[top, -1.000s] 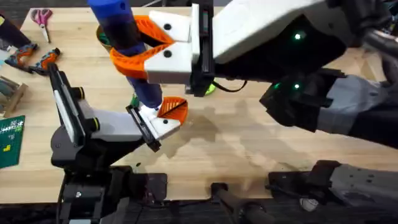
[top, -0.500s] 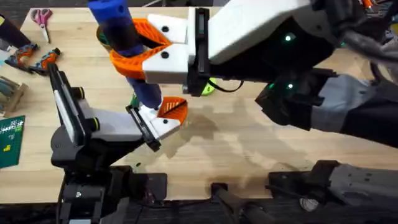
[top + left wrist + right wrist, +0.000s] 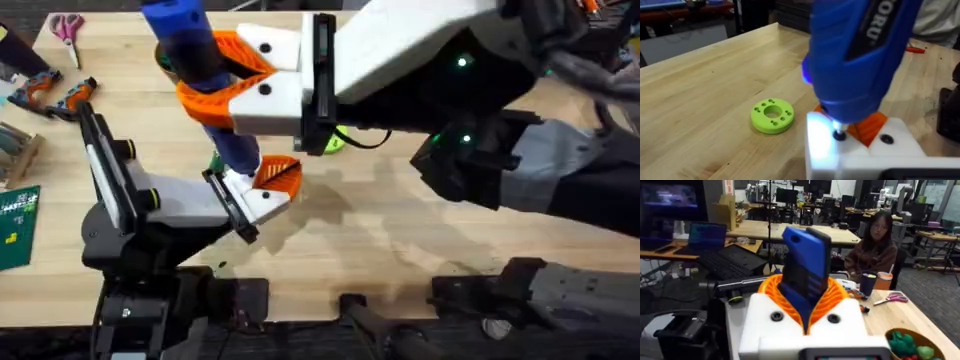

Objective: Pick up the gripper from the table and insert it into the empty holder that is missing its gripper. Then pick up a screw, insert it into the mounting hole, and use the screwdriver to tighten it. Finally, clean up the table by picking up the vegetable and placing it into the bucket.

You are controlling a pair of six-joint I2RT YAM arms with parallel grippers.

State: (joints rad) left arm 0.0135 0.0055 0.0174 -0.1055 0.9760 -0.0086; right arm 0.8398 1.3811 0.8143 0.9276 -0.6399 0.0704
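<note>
Over the white holder (image 3: pixel 860 155), we are pinching the blue screwdriver (image 3: pixel 205 75) in the right gripper (image 3: pixel 215 75), driving the screw (image 3: pixel 840 135). We judge tightening is under way; next calls for steady downward pressure. The left gripper is closed.

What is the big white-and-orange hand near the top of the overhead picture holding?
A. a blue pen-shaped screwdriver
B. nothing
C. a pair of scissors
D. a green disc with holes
A: the right hand has its orange pads clamped around the blue screwdriver, whose tip points down at the left hand.

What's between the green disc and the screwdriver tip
Bare wooden table in the left wrist view: nothing lies between the green disc and the screwdriver tip.
</note>
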